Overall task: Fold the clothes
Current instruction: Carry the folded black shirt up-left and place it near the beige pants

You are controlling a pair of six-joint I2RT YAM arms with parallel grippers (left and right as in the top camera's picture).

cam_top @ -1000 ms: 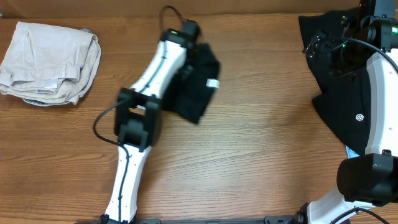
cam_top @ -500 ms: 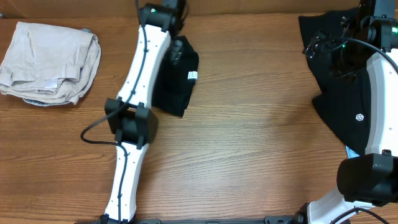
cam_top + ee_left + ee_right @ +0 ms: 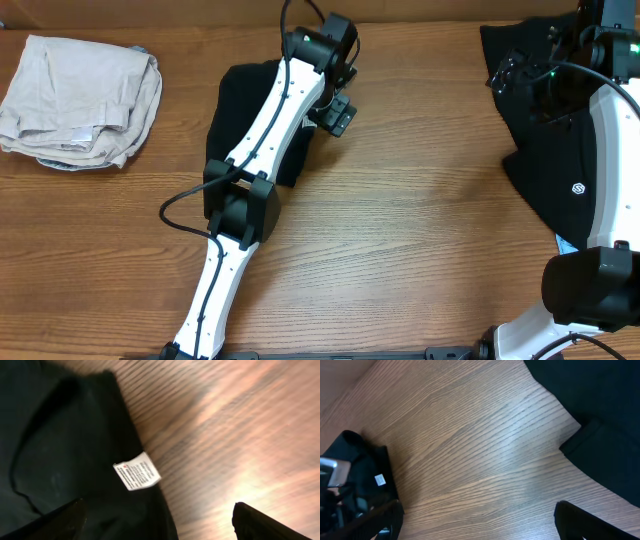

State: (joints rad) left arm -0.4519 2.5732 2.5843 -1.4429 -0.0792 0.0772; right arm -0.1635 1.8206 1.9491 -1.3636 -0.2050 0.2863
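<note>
A folded black T-shirt [image 3: 240, 110] of the clothes lies flat at the back middle of the table, partly under my left arm. Its white tag [image 3: 137, 471] shows at the fabric's edge in the left wrist view. My left gripper [image 3: 333, 108] hovers over the shirt's right edge, open, holding nothing [image 3: 160, 525]. More black clothes [image 3: 545, 165] lie in a loose heap at the right. My right gripper [image 3: 515, 70] is above that heap's left side, open and empty [image 3: 480, 520]. In the right wrist view the heap [image 3: 600, 410] fills the top right.
A folded beige garment [image 3: 80, 100] rests at the back left corner. The wooden table [image 3: 420, 220] lies bare between the black shirt and the heap. A bit of blue [image 3: 565, 243] peeks from under the heap.
My left gripper carried the black shirt leftward, opened and let it go, then swung back right. The shirt now lies flat. The right arm has not moved.
</note>
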